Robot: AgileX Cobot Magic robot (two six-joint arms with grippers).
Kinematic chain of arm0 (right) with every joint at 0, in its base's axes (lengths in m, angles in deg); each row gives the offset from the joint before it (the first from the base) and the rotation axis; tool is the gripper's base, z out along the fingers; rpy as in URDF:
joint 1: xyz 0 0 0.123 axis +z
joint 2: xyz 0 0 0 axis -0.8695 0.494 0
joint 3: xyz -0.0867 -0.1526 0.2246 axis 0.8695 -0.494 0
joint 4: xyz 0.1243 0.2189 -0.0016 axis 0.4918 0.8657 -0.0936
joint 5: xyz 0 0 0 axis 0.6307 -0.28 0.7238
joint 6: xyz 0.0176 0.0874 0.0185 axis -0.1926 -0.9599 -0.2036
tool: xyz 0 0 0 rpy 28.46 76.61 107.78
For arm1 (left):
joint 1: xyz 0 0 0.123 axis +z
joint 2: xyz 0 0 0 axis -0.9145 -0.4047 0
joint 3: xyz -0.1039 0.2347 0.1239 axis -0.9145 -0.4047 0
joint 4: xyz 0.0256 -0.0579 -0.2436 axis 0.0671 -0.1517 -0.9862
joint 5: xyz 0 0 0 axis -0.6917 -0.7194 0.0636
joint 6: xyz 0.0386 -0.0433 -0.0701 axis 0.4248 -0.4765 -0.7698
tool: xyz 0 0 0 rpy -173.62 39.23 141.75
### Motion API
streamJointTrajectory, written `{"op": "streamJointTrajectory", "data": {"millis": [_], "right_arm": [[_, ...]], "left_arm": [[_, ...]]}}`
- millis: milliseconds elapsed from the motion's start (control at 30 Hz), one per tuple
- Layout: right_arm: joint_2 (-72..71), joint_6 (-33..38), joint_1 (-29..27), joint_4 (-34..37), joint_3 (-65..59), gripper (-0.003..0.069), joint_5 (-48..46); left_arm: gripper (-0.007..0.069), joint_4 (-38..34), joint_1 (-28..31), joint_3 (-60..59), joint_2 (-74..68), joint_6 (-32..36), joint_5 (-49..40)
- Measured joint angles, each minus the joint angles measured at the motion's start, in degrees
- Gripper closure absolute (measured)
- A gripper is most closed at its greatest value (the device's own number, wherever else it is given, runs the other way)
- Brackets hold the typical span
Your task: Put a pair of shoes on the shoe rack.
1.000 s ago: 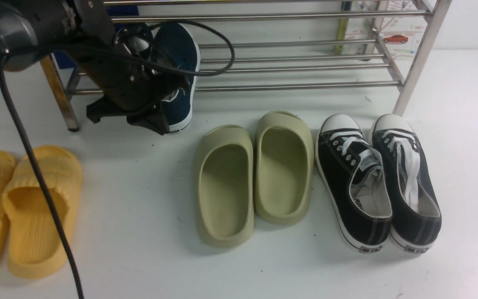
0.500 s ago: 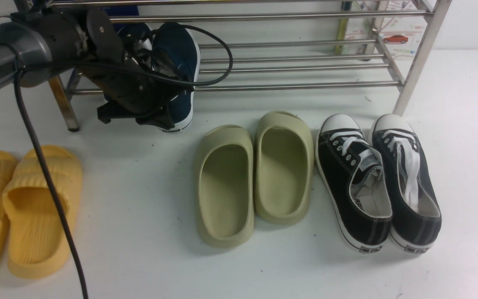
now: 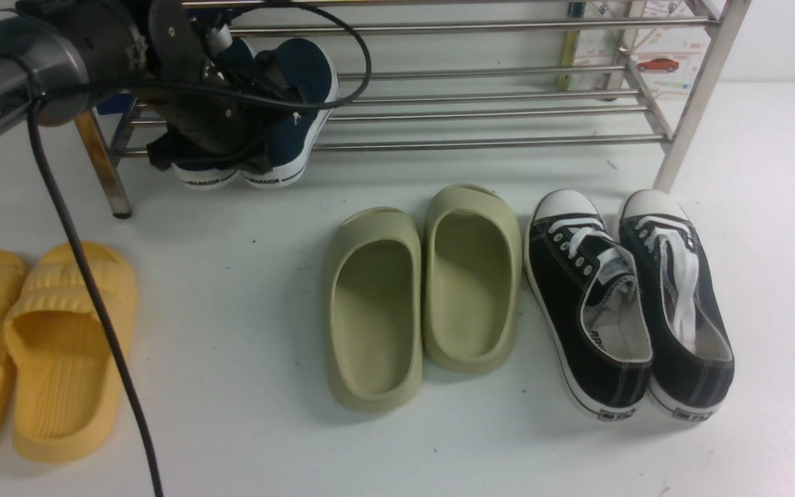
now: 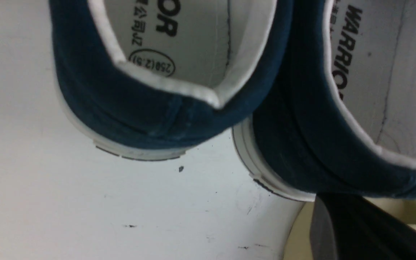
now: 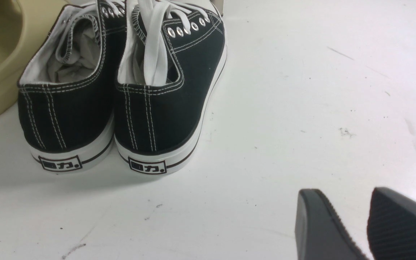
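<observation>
Moment of placement, front view. Compared with a second ago, carried inward: pair of shoes (image 3: 294, 117), then hanging in front of the shoe rack (image 3: 494, 145), now lying with toes over the bottom-tier bars and both white heels side by side, overhanging the front bar above the tabletop (image 3: 232, 428). Judged as nearly done: only release and retreat left, perhaps after a slight push deeper.

Left hand (image 3: 204, 148) pressed over the heel ends of the two shoes; only one finger (image 4: 356, 231) visible in the left wrist view, beside the outer shoe, but still clenched. Right hand (image 5: 363, 224) low over bare tabletop behind the black sneakers (image 3: 629, 304), fingers slightly parted with nothing between.

Edges and room:
- Front bar under the soles, heels unsupported; some risk of tipping out on release.
- Rusty rack leg (image 3: 101, 166) just to the left of the arm, an upper bar close above the wrist; tight for sideways or upward moves.
- Black cable (image 3: 87, 290) looped in front of the bars near the toes; possible snag.
- Clearest way out toward the robot, over open tabletop between the yellow slides (image 3: 38, 345) and the olive slides (image 3: 425, 297).
- Long free stretch of bottom tier to the right of the shoes.
</observation>
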Motion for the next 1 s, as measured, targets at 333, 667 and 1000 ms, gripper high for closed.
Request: {"op": "streamJointTrajectory", "data": {"millis": [333, 667, 1000], "right_arm": [[0.0, 0.0, 0.0, 0.0, 0.0, 0.0412, 0.0], [0.0, 0.0, 0.0, 0.0, 0.0, 0.0412, 0.0], [0.0, 0.0, 0.0, 0.0, 0.0, 0.0412, 0.0]], "left_arm": [[0.0481, -1.2, 0.0, 0.1, 1.0, -0.1, -1.2], [0.0251, -1.6, 0.0, 0.1, 15.9, 3.3, -14.6], [0.0498, 1.1, 0.0, -12.1, 56.8, 8.2, -27.2]]}}
